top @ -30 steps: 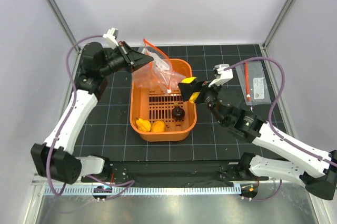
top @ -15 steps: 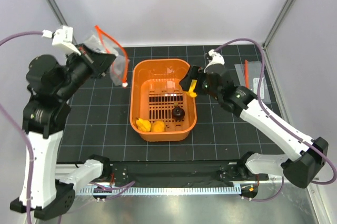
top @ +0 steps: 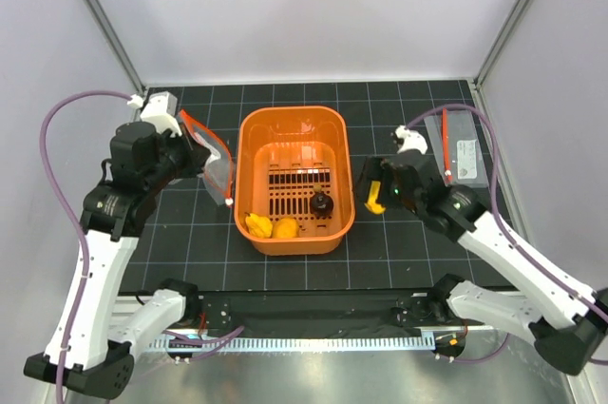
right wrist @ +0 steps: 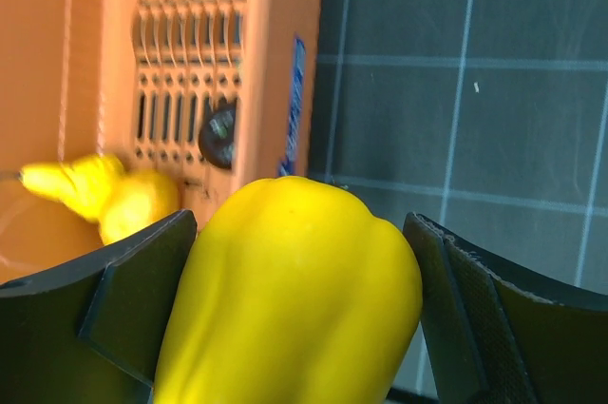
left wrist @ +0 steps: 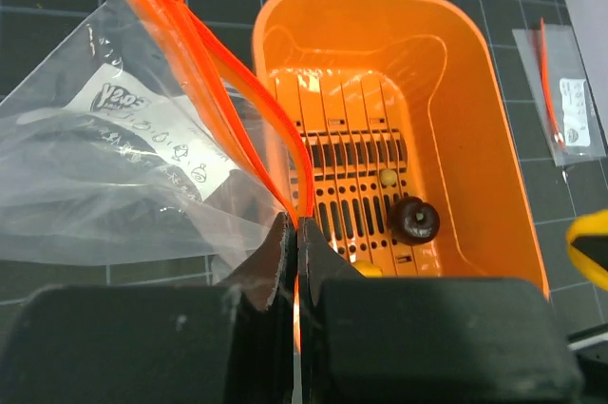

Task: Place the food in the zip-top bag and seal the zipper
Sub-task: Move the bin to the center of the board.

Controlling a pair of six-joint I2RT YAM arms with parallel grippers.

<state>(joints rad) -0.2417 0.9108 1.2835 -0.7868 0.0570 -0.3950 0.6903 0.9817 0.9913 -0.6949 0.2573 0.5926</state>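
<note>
Zip-top bag [top: 215,163] left of basket [top: 285,133], labelled pouch [top: 464,151] right.

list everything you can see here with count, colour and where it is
basket: one, orange, mat centre
zip-top bag: one, clear, red-orange zipper, held left of basket
yellow toy pepper: one, held right of basket
brown round food: one, in basket
yellow-orange foods: two, basket's near left corner
labelled pouch: one, clear, far right
mat: one, black, gridded
left arm: jaws shut on the bag's zipper edge
right arm: jaws shut on the pepper
</note>
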